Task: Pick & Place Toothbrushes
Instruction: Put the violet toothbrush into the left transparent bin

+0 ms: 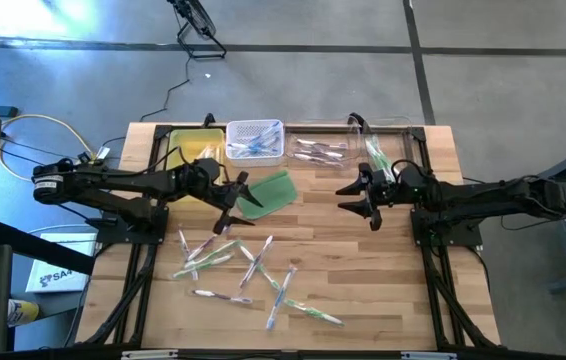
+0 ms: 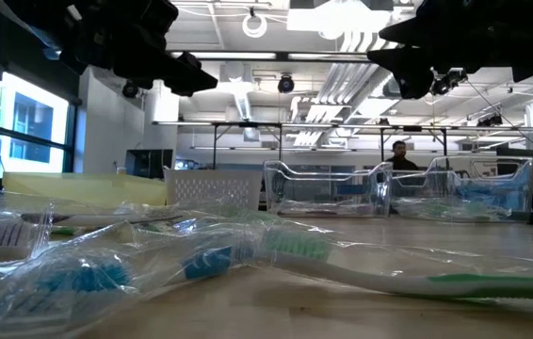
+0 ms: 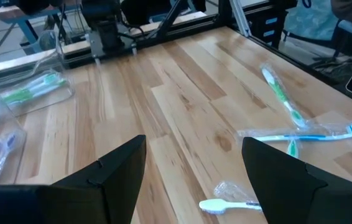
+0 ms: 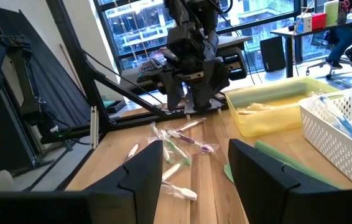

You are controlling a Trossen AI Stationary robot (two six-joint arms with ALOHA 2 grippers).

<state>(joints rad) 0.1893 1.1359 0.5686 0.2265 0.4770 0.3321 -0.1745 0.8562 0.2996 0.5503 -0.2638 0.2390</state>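
Observation:
Several toothbrushes (image 1: 238, 272), most in clear wrappers, lie scattered flat on the wooden table toward its near edge. They fill the low view's foreground (image 2: 285, 250) and show in the wrist views (image 3: 313, 134) (image 4: 177, 146). My left gripper (image 1: 235, 205) (image 3: 191, 180) hovers open above the table, left of centre and just beyond the pile. My right gripper (image 1: 356, 207) (image 4: 198, 165) hovers open right of centre, facing the left one. Nothing is between the fingers of either.
Along the far edge stand a yellow tray (image 1: 195, 148), a white basket (image 1: 255, 140) with toothbrushes in it, and two clear bins (image 1: 318, 150) (image 1: 383, 152) also holding toothbrushes. A flat green pad (image 1: 268, 192) lies by my left gripper. Bare wood spans the table's right half.

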